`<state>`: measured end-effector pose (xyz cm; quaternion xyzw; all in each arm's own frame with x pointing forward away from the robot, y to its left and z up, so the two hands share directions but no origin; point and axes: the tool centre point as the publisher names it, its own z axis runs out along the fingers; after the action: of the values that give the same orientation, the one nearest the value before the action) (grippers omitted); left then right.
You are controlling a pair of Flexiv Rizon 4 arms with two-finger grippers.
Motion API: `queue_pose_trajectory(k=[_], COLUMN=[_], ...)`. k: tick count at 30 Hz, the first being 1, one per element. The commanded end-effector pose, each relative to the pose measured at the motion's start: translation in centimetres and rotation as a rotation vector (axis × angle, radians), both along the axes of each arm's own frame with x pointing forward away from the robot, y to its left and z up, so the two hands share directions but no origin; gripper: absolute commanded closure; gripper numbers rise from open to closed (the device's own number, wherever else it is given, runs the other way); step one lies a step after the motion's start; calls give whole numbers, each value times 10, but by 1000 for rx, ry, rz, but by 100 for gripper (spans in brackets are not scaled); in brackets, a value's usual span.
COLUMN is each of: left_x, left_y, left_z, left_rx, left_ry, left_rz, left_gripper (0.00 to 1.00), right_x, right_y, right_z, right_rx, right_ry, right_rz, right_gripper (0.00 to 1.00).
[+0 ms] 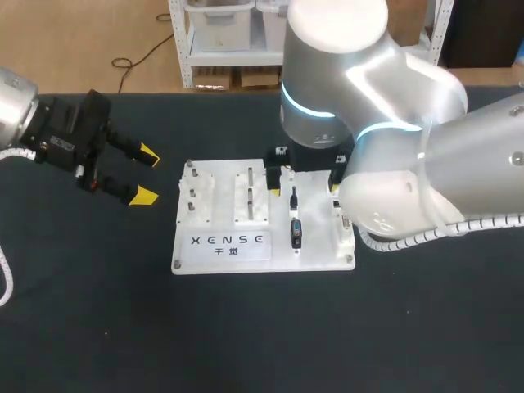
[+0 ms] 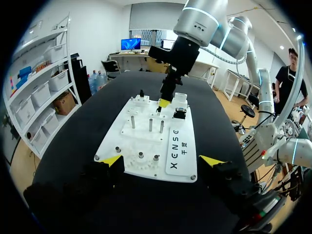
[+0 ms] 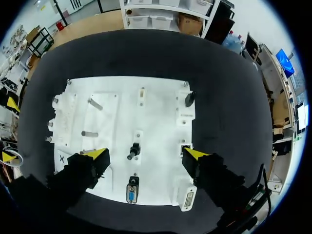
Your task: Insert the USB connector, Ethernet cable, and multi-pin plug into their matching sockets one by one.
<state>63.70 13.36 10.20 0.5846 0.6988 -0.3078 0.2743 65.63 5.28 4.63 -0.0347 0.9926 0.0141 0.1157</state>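
My right hand [image 3: 146,155], spread wide and empty above the mid-frame board [image 1: 319,246], may knock the multi-pin plug [image 3: 131,190] askew if it descends off-centre.

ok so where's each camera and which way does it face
Head view: fixed above and behind the robot, looking down on the table; shows the left gripper beside the white board and the right arm over it.
Left wrist view: on the left arm, looking across the board towards the right arm; its own open fingers show.
Right wrist view: on the right arm, looking down onto the board; the right gripper shows, open.
Shared: both wrist views show the board.
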Motion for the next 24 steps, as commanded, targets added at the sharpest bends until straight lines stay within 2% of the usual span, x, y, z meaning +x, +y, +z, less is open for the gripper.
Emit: queue_pose_trajectory(k=[1,2,4,6,10,24], left_x=[-1,-1,-1,-1,-1,-1], left_y=[1,1,1,1,1,1], left_z=[-1,-1,-1,-1,-1,-1], left_rx=[-4,-4,-4,-4,-4,-4], left_ry=[-5,-5,-5,-5,-5,-5], left_rz=[1,1,1,1,1,1], left_gripper=[0,0,0,0,0,0], right_x=[2,2,3,4,6,3], right_y=[4,5,6,8,13,15], right_z=[-5,-7,-11,-15,-18,-26], right_rx=[-1,3,3,1,-1,-17], right_ry=[27,41,56,67,74,91], right_rz=[-3,-9,-14,-18,-15,-3], right_gripper=[0,0,12,29,49,60])
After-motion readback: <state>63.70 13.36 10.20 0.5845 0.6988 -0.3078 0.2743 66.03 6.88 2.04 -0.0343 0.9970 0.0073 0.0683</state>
